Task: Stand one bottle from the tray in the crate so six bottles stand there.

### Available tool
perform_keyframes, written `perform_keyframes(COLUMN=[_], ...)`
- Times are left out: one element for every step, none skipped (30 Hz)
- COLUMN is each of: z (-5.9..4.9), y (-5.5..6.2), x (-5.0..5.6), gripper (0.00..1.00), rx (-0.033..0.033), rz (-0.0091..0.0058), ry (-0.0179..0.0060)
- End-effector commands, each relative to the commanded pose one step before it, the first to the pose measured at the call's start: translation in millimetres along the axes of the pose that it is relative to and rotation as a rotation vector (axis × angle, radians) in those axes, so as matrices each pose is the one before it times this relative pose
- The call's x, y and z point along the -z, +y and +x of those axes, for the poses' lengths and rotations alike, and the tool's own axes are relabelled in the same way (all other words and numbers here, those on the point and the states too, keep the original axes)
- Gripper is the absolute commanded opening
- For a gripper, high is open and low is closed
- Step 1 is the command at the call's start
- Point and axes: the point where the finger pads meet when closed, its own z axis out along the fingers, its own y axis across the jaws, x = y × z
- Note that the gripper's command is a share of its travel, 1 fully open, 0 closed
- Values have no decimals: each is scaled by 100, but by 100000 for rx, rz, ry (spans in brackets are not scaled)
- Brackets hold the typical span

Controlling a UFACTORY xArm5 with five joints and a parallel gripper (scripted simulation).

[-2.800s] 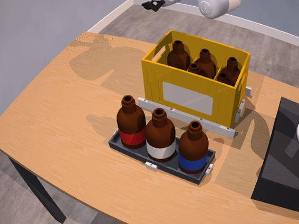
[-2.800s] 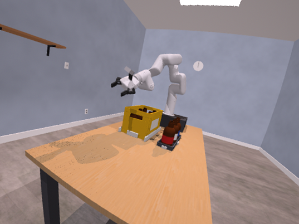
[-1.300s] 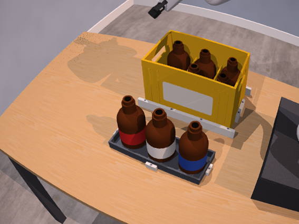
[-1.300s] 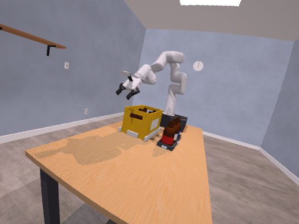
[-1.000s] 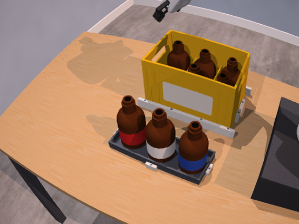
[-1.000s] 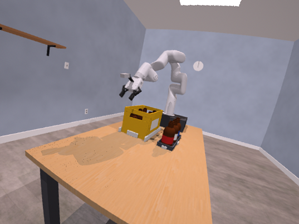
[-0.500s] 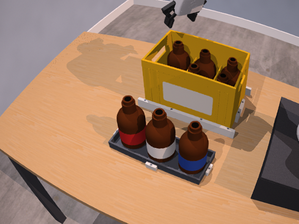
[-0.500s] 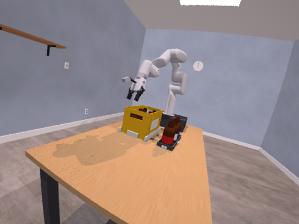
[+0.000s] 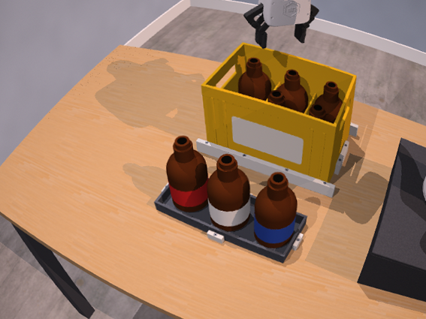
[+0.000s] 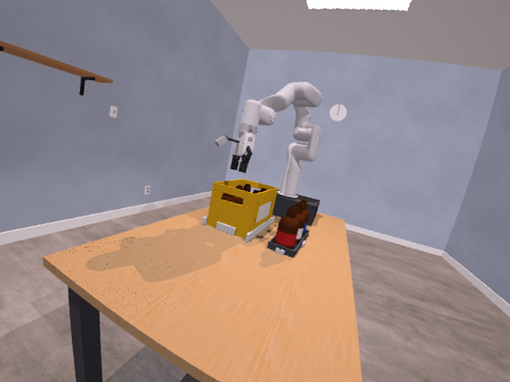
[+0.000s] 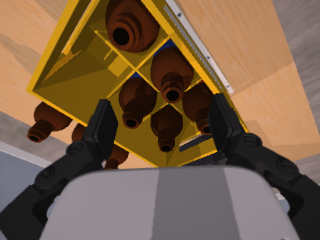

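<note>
My gripper [image 9: 282, 43] [image 10: 238, 169] [image 11: 161, 108] is open and empty, pointing down above the far side of the yellow crate [image 9: 216, 112] [image 10: 227, 214]. Several brown bottles stand in the crate; in the wrist view its near corner cell, at the end away from the robot base, is empty. On the dark tray [image 9: 188, 219] [image 10: 290, 252] stand three upright brown bottles: red-banded [image 9: 189, 195] [image 10: 285, 238], white-banded [image 9: 229, 214] and blue-banded [image 9: 273, 230]. Crate and tray look level. The bands of most crate bottles are hidden.
A white rail [image 9: 265, 163] lies along the crate's near side, between crate and tray. Small white blocks [image 9: 215, 236] [image 9: 298, 242] sit against the tray. The black robot base [image 9: 397, 209] stands at the right. The crate walls rise around the bottles.
</note>
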Motion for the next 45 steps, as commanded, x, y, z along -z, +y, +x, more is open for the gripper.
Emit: perform_keyframes(z=[-2141, -266, -146, -57, -9, 0, 0, 0, 0, 0, 0, 0, 0, 0, 0, 0, 0, 0, 0, 0, 0, 0, 0, 0, 0, 0, 0, 0, 0, 0, 0, 0, 0, 0, 0, 0, 0, 0, 0, 0, 0, 0, 0, 0, -31], y=[812, 128, 72, 29, 4, 0, 0, 0, 0, 0, 0, 0, 0, 0, 0, 0, 0, 0, 0, 0, 0, 0, 0, 0, 0, 0, 0, 0, 0, 0, 0, 0, 0, 0, 0, 0, 0, 0, 0, 0, 0, 0, 0, 0, -66], x=[774, 52, 28, 11, 2, 0, 0, 0, 0, 0, 0, 0, 0, 0, 0, 0, 0, 0, 0, 0, 0, 0, 0, 0, 0, 0, 0, 0, 0, 0, 0, 0, 0, 0, 0, 0, 0, 0, 0, 0, 0, 0, 0, 0, -1], gripper=[100, 100, 100, 100, 100, 100, 100, 100, 100, 100, 0, 0, 0, 0, 0, 0, 0, 0, 0, 0, 0, 0, 0, 0, 0, 0, 0, 0, 0, 0, 0, 0, 0, 0, 0, 0, 0, 0, 0, 0, 0, 0, 0, 0, 0], rx=[-7684, -923, -507, -199, -30, 0, 0, 0, 0, 0, 0, 0, 0, 0, 0, 0, 0, 0, 0, 0, 0, 0, 0, 0, 0, 0, 0, 0, 0, 0, 0, 0, 0, 0, 0, 0, 0, 0, 0, 0, 0, 0, 0, 0, -8], rz=[-3492, -430, -239, -95, -14, 0, 0, 0, 0, 0, 0, 0, 0, 0, 0, 0, 0, 0, 0, 0, 0, 0, 0, 0, 0, 0, 0, 0, 0, 0, 0, 0, 0, 0, 0, 0, 0, 0, 0, 0, 0, 0, 0, 0, -6], ry=[-7507, -824, -451, -177, -27, 0, 0, 0, 0, 0, 0, 0, 0, 0, 0, 0, 0, 0, 0, 0, 0, 0, 0, 0, 0, 0, 0, 0, 0, 0, 0, 0, 0, 0, 0, 0, 0, 0, 0, 0, 0, 0, 0, 0, 2])
